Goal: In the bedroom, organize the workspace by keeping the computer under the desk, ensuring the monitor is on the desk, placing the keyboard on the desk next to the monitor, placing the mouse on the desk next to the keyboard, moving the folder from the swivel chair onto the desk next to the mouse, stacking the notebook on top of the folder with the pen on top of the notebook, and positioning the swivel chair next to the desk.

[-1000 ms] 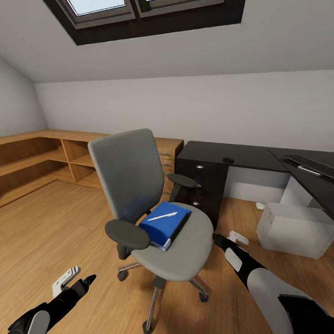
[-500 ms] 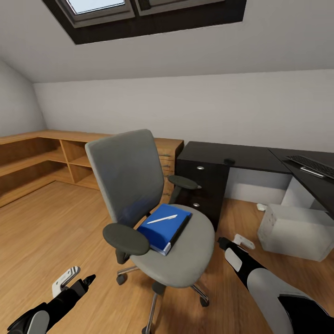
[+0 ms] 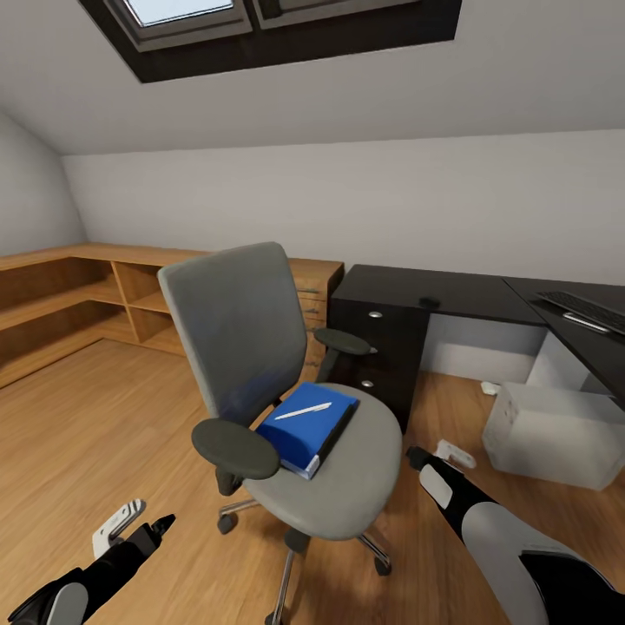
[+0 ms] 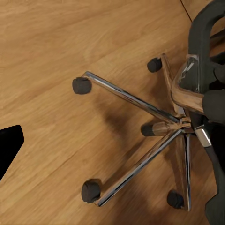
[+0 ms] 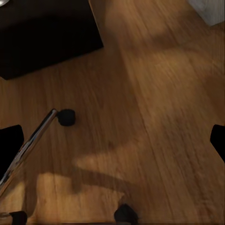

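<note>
The grey swivel chair (image 3: 260, 365) stands on the wood floor in front of me. On its seat lies a blue folder (image 3: 295, 438) with a blue notebook (image 3: 317, 417) and a white pen (image 3: 304, 410) on top. To the right, the black desk (image 3: 434, 291) carries a small dark mouse (image 3: 428, 301) and the keyboard (image 3: 583, 308). A white computer (image 3: 551, 430) sits on the floor by the desk. My left gripper (image 3: 139, 525) hangs open, low, left of the chair. My right gripper (image 3: 436, 455) is open beside the seat's right edge. The chair's chrome base (image 4: 140, 122) fills the left wrist view.
Wooden shelving (image 3: 78, 295) runs along the left wall behind the chair. The desk's black drawer unit (image 3: 378, 347) stands just behind the chair's right armrest; it appears as a dark block (image 5: 47, 33) in the right wrist view, near a chair castor (image 5: 66, 117).
The chair has turned slightly, its backrest and near armrest shifting left. The view has shifted a little. Both grippers sit a touch lower, still open.
</note>
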Robot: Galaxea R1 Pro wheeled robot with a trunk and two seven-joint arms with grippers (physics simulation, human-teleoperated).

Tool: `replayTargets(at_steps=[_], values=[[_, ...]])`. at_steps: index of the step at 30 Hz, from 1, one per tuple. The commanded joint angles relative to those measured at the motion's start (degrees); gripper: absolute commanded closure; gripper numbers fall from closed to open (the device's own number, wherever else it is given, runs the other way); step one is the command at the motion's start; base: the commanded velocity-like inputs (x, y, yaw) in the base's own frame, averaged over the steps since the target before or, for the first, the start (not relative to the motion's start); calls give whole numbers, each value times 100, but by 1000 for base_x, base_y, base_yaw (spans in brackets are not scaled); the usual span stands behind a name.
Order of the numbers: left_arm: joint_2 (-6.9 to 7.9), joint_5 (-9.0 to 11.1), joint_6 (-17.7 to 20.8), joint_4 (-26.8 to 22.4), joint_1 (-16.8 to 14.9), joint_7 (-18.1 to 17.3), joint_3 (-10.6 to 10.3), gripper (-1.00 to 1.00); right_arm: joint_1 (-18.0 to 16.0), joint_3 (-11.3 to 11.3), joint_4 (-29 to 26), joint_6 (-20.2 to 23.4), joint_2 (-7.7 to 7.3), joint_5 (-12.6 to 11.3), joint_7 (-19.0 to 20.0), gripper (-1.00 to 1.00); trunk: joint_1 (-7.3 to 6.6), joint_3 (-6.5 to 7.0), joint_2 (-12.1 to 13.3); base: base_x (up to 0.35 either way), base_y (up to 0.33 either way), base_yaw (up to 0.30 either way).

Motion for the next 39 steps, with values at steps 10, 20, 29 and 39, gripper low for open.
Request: replayTargets(at_steps=[10, 20, 29, 39], values=[[-4, 88, 33, -53, -4, 43, 53, -100, -2, -33, -8, 513, -1, -9, -154, -100, 0, -6, -2, 72, 0, 0], [-4, 89, 33, -124, -4, 43, 54, -100, -2, -7, -62, 552, 44, -10, -136, -100, 0, -6, -2, 78, 0, 0], [-4, 89, 35, -129, -4, 43, 45, -100, -2, 9, -69, 540, 76, -10, -125, -100, 0, -25, -2, 54, 0, 119], [-9, 73, 35, -130, -4, 50, 37, -100, -2, 9, -70, 525, 110, -10, -116, -100, 0, -79, -2, 1, 0, 223]])
